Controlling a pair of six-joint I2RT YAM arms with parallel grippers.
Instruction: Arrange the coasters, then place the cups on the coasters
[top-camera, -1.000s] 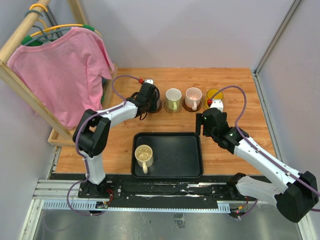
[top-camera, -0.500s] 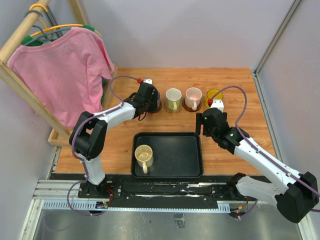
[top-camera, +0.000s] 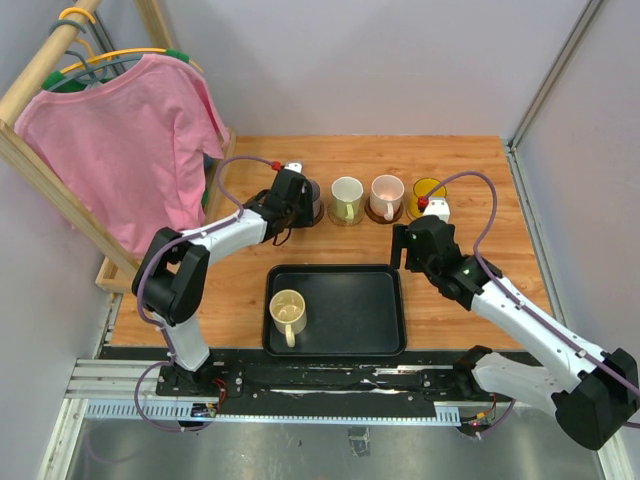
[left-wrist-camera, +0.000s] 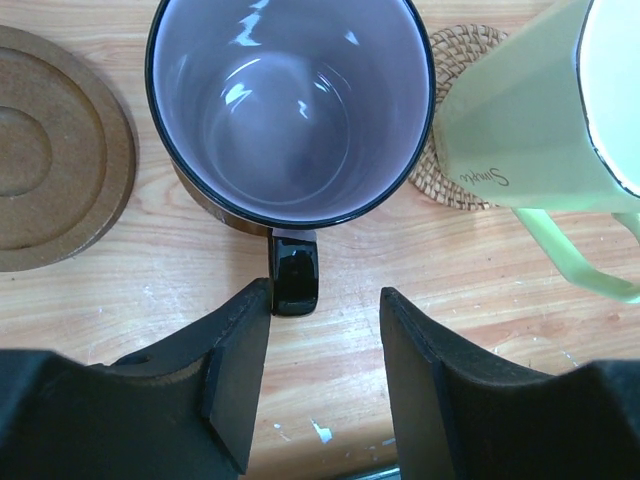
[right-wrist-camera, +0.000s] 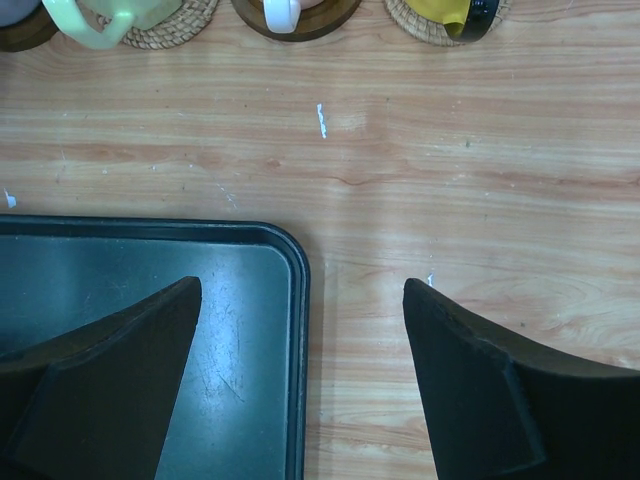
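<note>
The purple-grey cup (left-wrist-camera: 290, 110) stands on a dark brown coaster (left-wrist-camera: 215, 205) at the left end of the row. My left gripper (left-wrist-camera: 325, 300) is open just in front of it; the end of the black handle (left-wrist-camera: 295, 285) lies between the fingertips, close against the left one. An empty dark brown coaster (left-wrist-camera: 50, 170) lies to its left. The green-handled cup (top-camera: 347, 198), pinkish cup (top-camera: 387, 195) and yellow cup (top-camera: 428, 190) each sit on a coaster. The cream cup (top-camera: 288, 312) stands in the black tray (top-camera: 350, 330). My right gripper (right-wrist-camera: 302, 290) hangs open and empty over the tray's far right corner (right-wrist-camera: 295, 260).
A wooden clothes rack with a pink shirt (top-camera: 130, 140) stands at the left, its base frame (top-camera: 110, 272) on the table's left edge. Grey walls enclose the table at the back and right. Small white paint flecks (right-wrist-camera: 321, 118) mark the wood.
My left gripper has opened off the purple-grey cup's handle and drawn back a little; its elbow swung left. The right arm has barely moved.
</note>
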